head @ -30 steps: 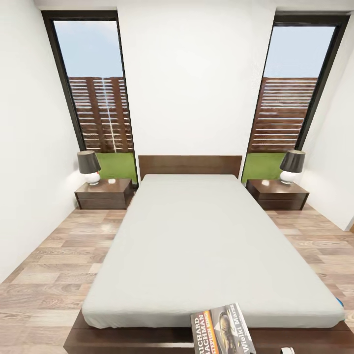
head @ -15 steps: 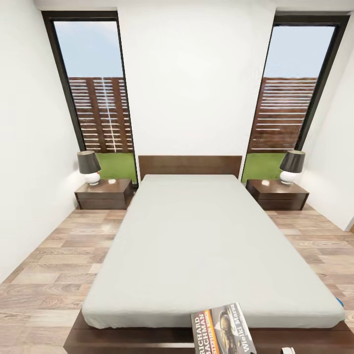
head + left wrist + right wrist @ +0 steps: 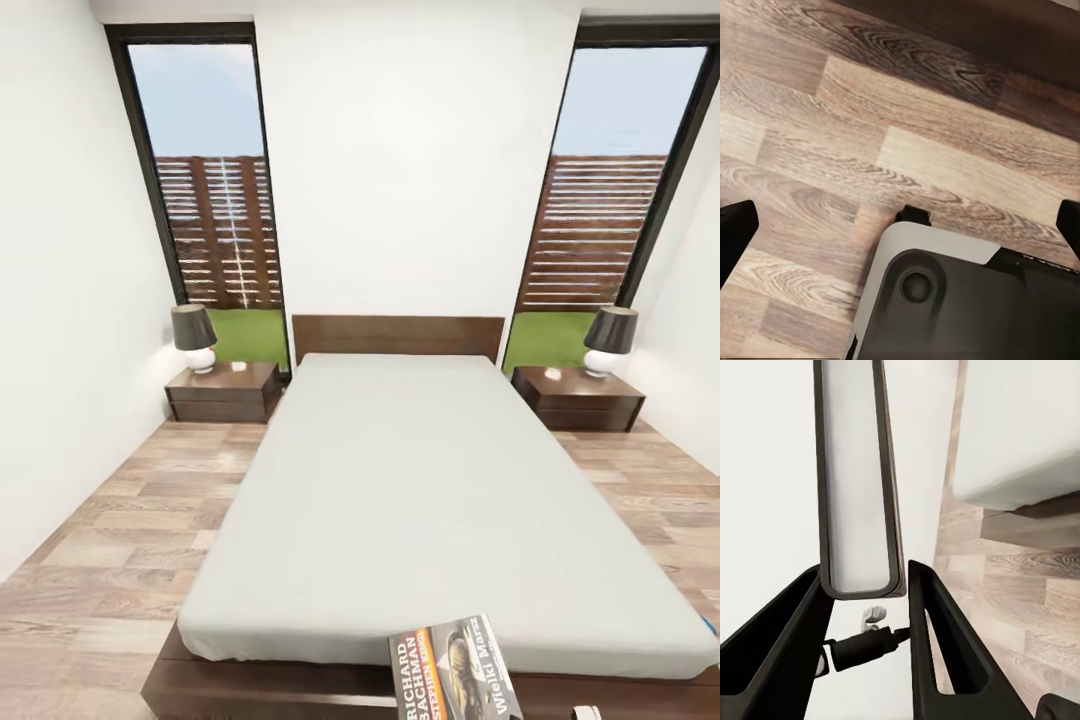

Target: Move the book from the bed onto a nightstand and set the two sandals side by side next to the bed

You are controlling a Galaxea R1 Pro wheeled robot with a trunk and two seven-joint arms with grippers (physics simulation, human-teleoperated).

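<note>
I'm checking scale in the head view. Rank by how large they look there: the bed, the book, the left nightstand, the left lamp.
1. Bed
2. Book, though it is cut by the picture's edge and enlarged by nearness to the camera
3. Left nightstand
4. Left lamp

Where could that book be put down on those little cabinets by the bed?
Each nightstand carries a lamp. On the left nightstand the bare top lies between the lamp and the bed; on the right nightstand, likewise bedward of its lamp. The book is in the right jaws.
</note>
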